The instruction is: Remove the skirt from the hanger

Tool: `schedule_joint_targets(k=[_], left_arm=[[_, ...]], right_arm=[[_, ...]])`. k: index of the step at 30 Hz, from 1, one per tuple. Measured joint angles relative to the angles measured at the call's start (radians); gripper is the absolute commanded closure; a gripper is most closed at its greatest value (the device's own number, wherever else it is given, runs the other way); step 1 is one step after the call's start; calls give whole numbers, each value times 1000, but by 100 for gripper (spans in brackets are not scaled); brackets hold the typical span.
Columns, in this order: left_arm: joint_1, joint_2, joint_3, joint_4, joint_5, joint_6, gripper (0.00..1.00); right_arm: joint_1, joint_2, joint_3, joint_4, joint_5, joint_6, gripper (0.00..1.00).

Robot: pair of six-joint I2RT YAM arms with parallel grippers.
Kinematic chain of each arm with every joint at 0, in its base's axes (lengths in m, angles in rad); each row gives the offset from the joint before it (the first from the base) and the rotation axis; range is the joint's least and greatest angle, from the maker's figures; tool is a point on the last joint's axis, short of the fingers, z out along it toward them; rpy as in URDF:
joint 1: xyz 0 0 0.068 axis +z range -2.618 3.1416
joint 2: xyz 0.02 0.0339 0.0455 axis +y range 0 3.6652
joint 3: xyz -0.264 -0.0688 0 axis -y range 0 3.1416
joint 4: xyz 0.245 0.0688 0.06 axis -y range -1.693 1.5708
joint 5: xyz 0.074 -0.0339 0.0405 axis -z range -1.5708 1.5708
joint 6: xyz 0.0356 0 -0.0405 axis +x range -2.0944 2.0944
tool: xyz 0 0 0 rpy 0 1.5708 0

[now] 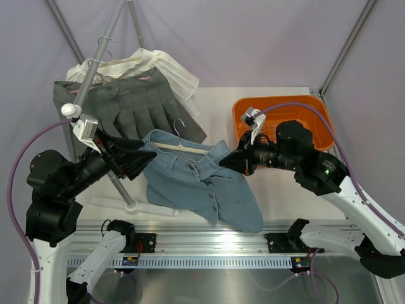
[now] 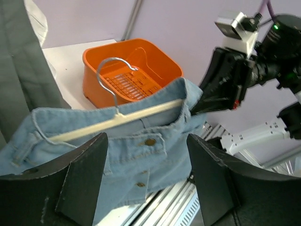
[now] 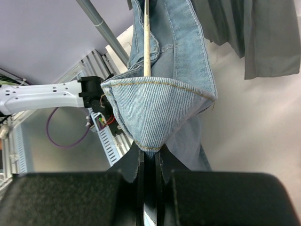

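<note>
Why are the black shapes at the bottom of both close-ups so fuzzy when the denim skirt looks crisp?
Left wrist view: the left gripper's black fingers sit by the lens, so they blur, while the light-blue denim skirt and orange plastic basket are sharp. Right wrist view: the right gripper's fingers are equally soft-edged, pinching crisp denim. Top external view: even light, no glare.

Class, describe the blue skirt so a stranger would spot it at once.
Start at the metal clothes rack on the left. Just right of it a denim skirt sits on a cream hanger. Unlike the grey pleated skirt behind, it is pale blue with buttons.
</note>
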Motion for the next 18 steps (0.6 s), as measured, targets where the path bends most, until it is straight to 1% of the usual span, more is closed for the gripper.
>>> schedule_joint_targets(k=[4,5,7,9,10,12,15,18], left_arm=[[0,15,-2,35,-48,-3,27],[0,15,2,37,-61,0,21],[0,15,17,33,-85,22,17],[0,15,40,24,-97,47,9],[0,13,53,26,-97,61,2],[0,-2,62,58,-89,74,1],[0,-23,61,170,-16,40,1],[0,-14,60,375,95,-55,1]], right_arm=[[0,-45,-33,0,-3,48,100],[0,-56,-42,-1,-3,57,100],[0,-76,-54,-5,1,73,100],[0,-89,-58,-12,8,83,100],[0,-95,-59,-14,11,88,100],[-1,-106,-62,-19,18,96,100],[-1,-116,-62,-24,32,103,100],[-1,-116,-62,-25,41,108,100]])
